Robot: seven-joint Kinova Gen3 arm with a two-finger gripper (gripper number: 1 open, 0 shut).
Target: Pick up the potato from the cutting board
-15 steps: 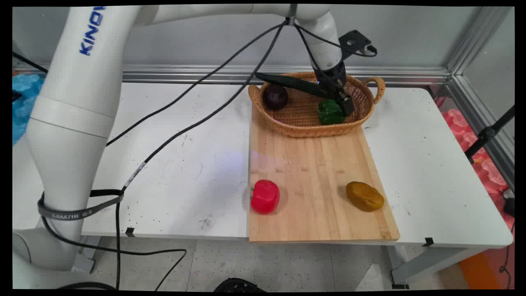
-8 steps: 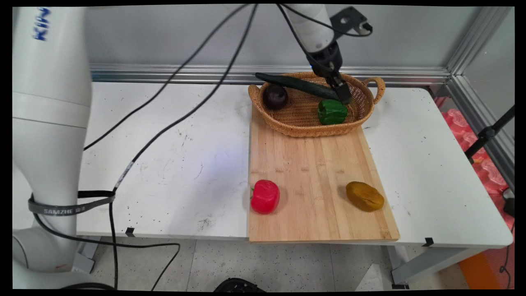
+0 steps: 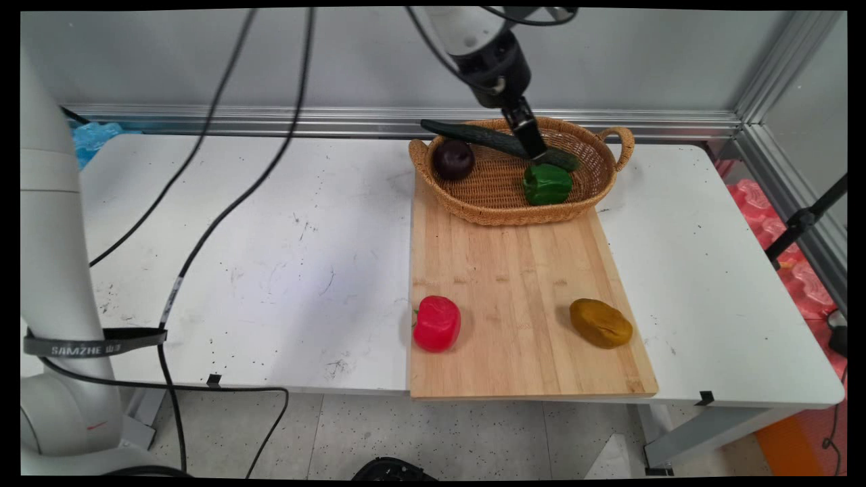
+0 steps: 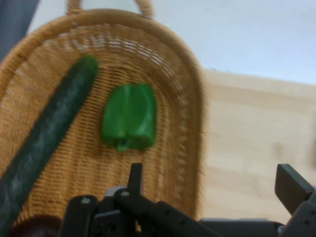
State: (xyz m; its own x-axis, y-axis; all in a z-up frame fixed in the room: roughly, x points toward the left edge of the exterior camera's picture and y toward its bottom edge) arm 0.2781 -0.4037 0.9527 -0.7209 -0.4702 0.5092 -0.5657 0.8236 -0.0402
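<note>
Near edge of board: a red pepper (image 3: pixel 436 323) lies at the left near corner of the wooden board (image 3: pixel 514 270), and a brown potato-like lump (image 3: pixel 600 322) lies at the right, well apart from it.
Board: it lies on the white worktop (image 3: pixel 270 270), right of the middle, and its far end touches the basket or goes under it.
Basket: a wicker basket (image 3: pixel 500 215) with two handles stands at the far end of the board.
Inside the basket: a green pepper (image 3: pixel 547 184) lies on the right part and a dark purple round fruit (image 3: pixel 453 159) on the left. A long cucumber (image 3: pixel 473 134) lies slanted behind them, and its left end sticks out over the rim.
Hand: the hand (image 3: pixel 536 154) hangs above the basket, over the cucumber's right part and just above the green pepper, touching neither as far as I can see.
Hand state: the hand view shows the fingers (image 4: pixel 291 186) wide apart with nothing between them.
</note>
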